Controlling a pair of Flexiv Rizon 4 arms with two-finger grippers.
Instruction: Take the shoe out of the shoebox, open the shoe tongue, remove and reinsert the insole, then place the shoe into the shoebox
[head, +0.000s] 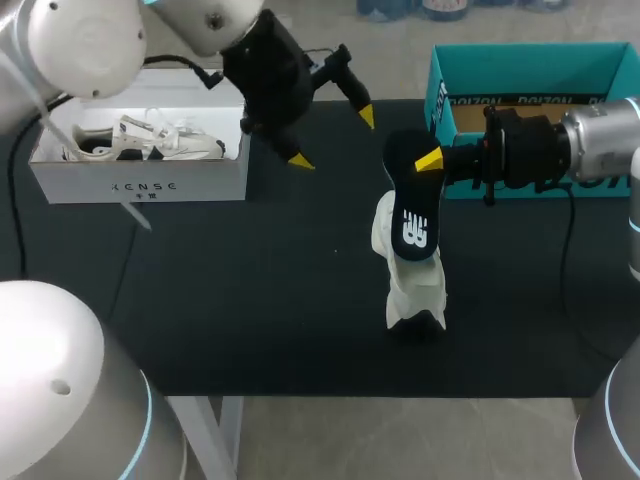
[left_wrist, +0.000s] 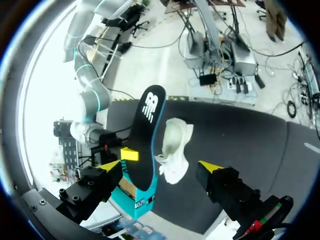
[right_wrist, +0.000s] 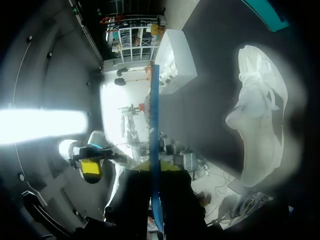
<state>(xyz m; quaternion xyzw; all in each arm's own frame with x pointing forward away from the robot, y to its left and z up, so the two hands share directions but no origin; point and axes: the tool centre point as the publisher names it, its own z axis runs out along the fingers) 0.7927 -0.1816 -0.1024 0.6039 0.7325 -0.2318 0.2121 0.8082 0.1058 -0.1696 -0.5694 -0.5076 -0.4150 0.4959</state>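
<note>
shoe (head: 412, 285), white, is sitting on the dark tabletop (head: 250, 300), outside both boxes, and everything else is being placed from it. well to the left of the shoe and farther back, a white shoebox (head: 140, 175) is lying open with a second white shoe (head: 150, 142) resting inside it. between that box and the shoe, off to the shoe's upper left, the left hand (head: 333, 138) is hovering above the tabletop. its two yellow-tipped fingers are standing wide apart and nothing is sitting between them. in the left wrist view this hand is facing the shoe from a distance, well clear of it.

right at the shoe, a black insole (head: 412, 215) is hanging beside it, held up on its long axis with its printed side showing. from above, its lower end is overlapping the shoe's top, but both wrist views are showing a gap, so the insole is standing just beside the shoe and not inside it. the right hand (head: 430, 162) is reaching in from the shoe's right and is clamped on the insole's upper end, one yellow tip pressing on the printed face. behind that arm, to the right of the shoe, a teal shoebox (head: 438, 100) is standing open.
</note>
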